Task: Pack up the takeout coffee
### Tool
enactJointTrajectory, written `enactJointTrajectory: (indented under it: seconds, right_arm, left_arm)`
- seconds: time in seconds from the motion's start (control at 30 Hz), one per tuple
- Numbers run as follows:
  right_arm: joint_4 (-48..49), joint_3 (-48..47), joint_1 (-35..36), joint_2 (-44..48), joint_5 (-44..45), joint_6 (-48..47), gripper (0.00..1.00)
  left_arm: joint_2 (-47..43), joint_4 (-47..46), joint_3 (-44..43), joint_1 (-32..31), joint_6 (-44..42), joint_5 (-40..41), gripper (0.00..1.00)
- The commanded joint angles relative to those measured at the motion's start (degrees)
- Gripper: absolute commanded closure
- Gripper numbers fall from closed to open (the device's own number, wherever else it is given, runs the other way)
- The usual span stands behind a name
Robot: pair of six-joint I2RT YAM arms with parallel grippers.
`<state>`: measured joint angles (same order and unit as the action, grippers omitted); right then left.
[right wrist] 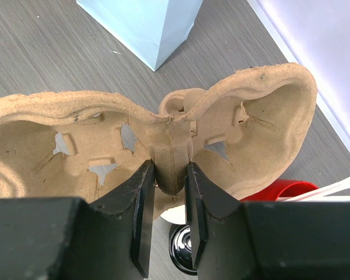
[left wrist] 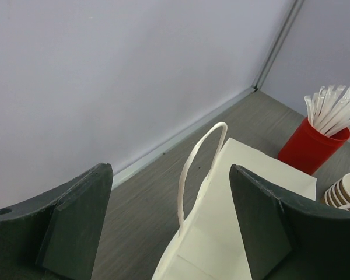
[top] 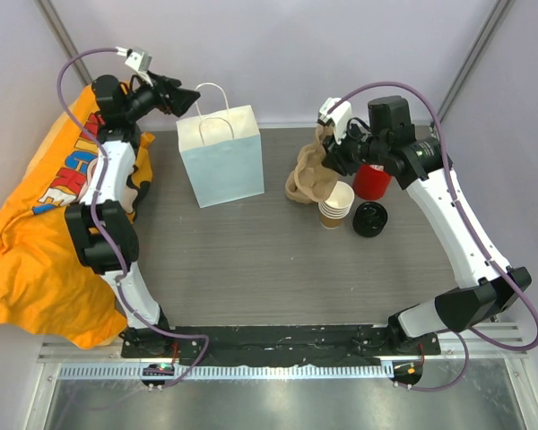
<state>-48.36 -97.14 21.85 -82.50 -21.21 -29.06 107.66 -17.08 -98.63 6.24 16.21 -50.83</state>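
The right gripper (right wrist: 168, 175) clamps the pulp carrier (right wrist: 239, 111) by its centre ridge (a balanced hold). The left gripper (left wrist: 170, 198), fingers apart, straddles the bag handle (left wrist: 189, 166), probably to steady it.

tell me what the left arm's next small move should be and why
Probably ease the left gripper forward and close it on the handle of the paper bag. Its jaws stand open with the handle loop just ahead between them, untouched. The right gripper pinches the pulp cup carrier by its centre ridge, so steadying the bag seems to come next.
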Motion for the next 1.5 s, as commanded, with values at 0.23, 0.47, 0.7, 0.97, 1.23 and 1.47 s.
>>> enactJointTrajectory:
  seconds: [0.23, 0.47, 0.7, 0.97, 1.23, 1.47]
  right_arm:
    - [1.6, -1.3, -0.14, 2.34, -1.64, 0.93, 0.7]
    - [1.42, -1.12, -0.05, 2.78, -2.08, 1.11, 0.7]
    - [1.42, -1.29, -0.05, 3.4, -2.96, 1.46, 0.7]
    - [1.34, -3.66, -0.05, 3.92, -3.4, 2.25, 0.69]
    - [1.34, -7.88, -0.14, 2.43, -3.84, 3.22, 0.69]
    - [1.42, -12.27, -0.05, 1.03, -4.28, 4.27, 0.69]
  left_arm:
    - [5.1, -0.94, -7.98, -1.23, 0.76, -6.39, 0.28]
    - [5.99, -0.67, -8.16, -1.76, 0.93, -7.97, 0.4]
    - [4.06, -0.24, -5.88, -2.55, 0.76, -8.59, 0.89]
    - [-0.77, 4.32, -2.19, -3.07, 0.49, -3.41, 1.0]
    - [-9.82, 15.58, 1.07, -7.54, -1.7, 11.71, 1.0]
    - [-14.75, 27.08, -0.07, -11.77, 1.01, 23.83, 1.0]
